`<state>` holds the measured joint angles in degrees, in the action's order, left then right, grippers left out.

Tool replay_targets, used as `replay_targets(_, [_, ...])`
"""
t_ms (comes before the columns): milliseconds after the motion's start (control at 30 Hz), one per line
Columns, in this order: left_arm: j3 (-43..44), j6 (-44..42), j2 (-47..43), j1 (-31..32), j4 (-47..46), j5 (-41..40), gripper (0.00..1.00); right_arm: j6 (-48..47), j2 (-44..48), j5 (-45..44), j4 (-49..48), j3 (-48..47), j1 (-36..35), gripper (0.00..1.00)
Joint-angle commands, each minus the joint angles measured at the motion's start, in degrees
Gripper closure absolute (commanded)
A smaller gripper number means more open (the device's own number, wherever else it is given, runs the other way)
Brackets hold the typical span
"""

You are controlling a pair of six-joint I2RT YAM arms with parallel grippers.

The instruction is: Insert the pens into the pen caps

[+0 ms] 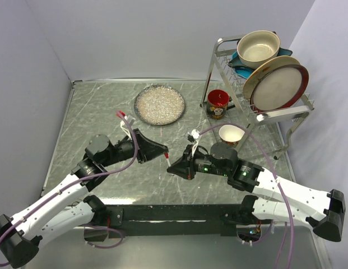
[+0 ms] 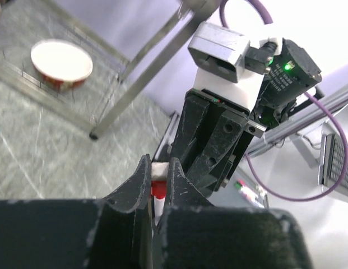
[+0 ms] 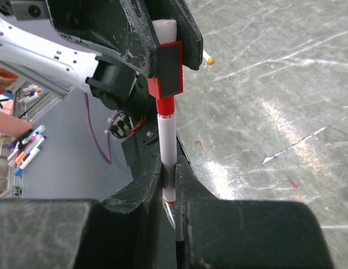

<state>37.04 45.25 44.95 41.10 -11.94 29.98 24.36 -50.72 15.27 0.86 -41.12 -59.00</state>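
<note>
Above the middle of the marble-patterned surface (image 1: 101, 112) the two arms meet tip to tip. The right gripper (image 3: 168, 168) has its jaws closed on the lower part of a white pen (image 3: 168, 134), which is held in the air. The left gripper (image 2: 158, 171) has its jaws closed on the red cap (image 3: 164, 105), and the upper end of the pen sits inside this cap. A second pen (image 3: 207, 58) with a yellow tip lies on the surface, partly hidden behind the left gripper

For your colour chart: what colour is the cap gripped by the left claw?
The cap is red, clearest in the right wrist view.
</note>
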Motion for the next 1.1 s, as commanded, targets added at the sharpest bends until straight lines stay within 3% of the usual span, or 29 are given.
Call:
replay_targets(0, [-2.6, 1.0, 0.6, 3.4, 8.0, 7.9, 0.99, -0.6, -0.4, -10.8, -16.1, -12.4, 1.3, 1.0])
replay_targets(233, [-9.0, 6.6, 0.9, 6.2, 0.5, 7.6, 0.99, -4.8, -1.8, -13.5, -18.5, -16.2, 2.1, 1.0])
replay_targets(433, [-10.9, 6.4, -0.6, 8.9, 2.6, 5.5, 0.99, -6.8, -2.6, -15.2, -19.0, -20.4, 2.8, 1.0])
replay_targets(533, [-13.6, 8.1, -0.1, 9.8, -1.0, 6.2, 0.99, -6.9, -3.5, -15.2, -19.4, -22.3, 4.4, 1.0])
replay_targets(600, [-12.7, 6.1, 0.8, 10.5, 3.0, 5.4, 0.99, -6.5, -3.9, -15.2, -19.4, -23.2, 5.4, 1.0])
replay_targets(1067, [-17.0, 7.9, 4.6, 12.9, -5.5, 6.5, 0.99, -4.8, -12.5, -0.2, -21.5, -31.6, 15.0, 1.0])
